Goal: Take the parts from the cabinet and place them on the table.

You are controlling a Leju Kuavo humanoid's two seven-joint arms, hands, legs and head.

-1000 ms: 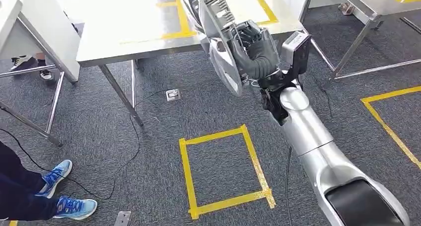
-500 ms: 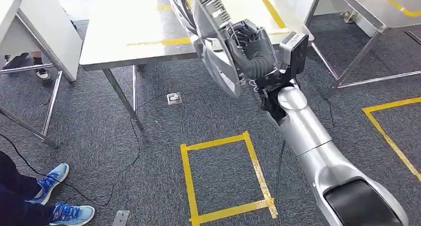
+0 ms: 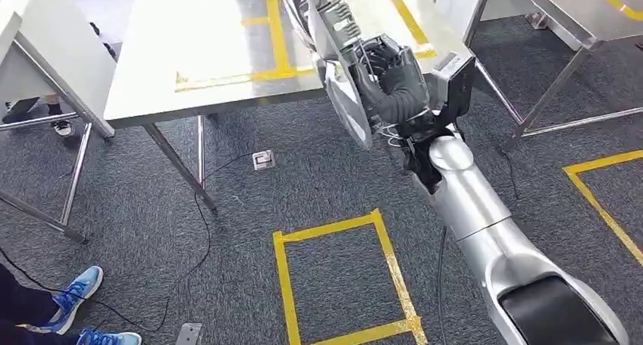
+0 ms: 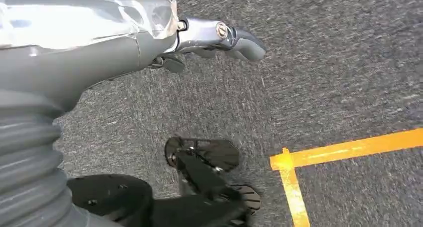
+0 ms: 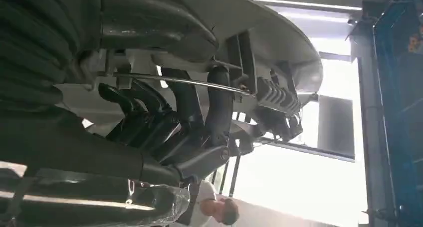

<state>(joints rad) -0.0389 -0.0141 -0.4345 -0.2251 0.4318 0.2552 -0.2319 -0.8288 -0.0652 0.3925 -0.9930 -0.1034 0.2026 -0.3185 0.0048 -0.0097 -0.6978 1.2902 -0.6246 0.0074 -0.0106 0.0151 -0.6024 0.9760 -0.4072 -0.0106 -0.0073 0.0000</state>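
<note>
My right hand (image 3: 390, 76) grips a large silver disc-shaped part (image 3: 337, 72) by its ribbed back and holds it on edge above the near edge of the steel table (image 3: 220, 49). In the right wrist view the dark fingers (image 5: 189, 112) curl around a wire and ribs on the part's (image 5: 269, 42) back. My left hand (image 4: 199, 37) hangs over the grey carpet with nothing in it and its thumb stretched out.
A second steel table (image 3: 576, 11) stands at the right and a white table (image 3: 53, 49) at the left. A yellow tape square (image 3: 341, 277), a black cable and a floor socket (image 3: 263, 160) mark the carpet. A person's blue shoes (image 3: 76, 292) are at the lower left.
The whole picture has shifted: the table sits larger and the tape square lower, so the camera has moved forward. My right hand still holds the part raised.
</note>
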